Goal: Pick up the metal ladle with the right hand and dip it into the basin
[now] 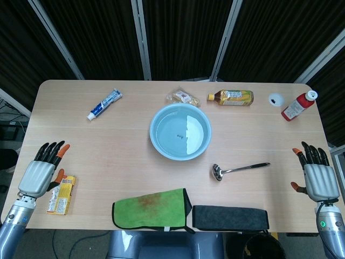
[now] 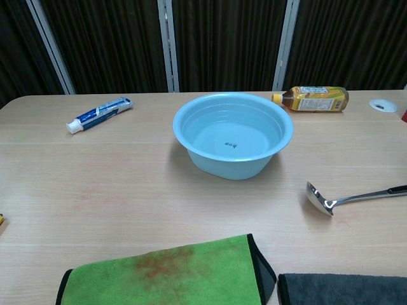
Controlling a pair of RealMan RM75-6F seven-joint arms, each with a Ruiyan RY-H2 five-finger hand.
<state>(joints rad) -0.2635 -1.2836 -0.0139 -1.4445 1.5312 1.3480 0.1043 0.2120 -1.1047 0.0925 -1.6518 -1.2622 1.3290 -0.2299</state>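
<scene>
The metal ladle (image 1: 237,170) lies flat on the table, bowl toward the left and handle pointing right; in the chest view the ladle (image 2: 346,198) is at the right edge. The light blue basin (image 1: 180,131) stands at the table's middle, holding water; the basin (image 2: 233,132) also fills the chest view's centre. My right hand (image 1: 317,175) hovers above the table's right edge, fingers apart and empty, well to the right of the ladle's handle. My left hand (image 1: 43,170) hovers above the left edge, fingers spread, holding nothing. Neither hand shows in the chest view.
A toothpaste tube (image 1: 104,104), a snack packet (image 1: 183,97), a tea bottle (image 1: 232,97), a white lid (image 1: 276,99) and a red bottle (image 1: 298,106) line the back. A green cloth (image 1: 152,209) and a dark cloth (image 1: 230,217) lie at the front. A yellow packet (image 1: 62,195) sits by the left hand.
</scene>
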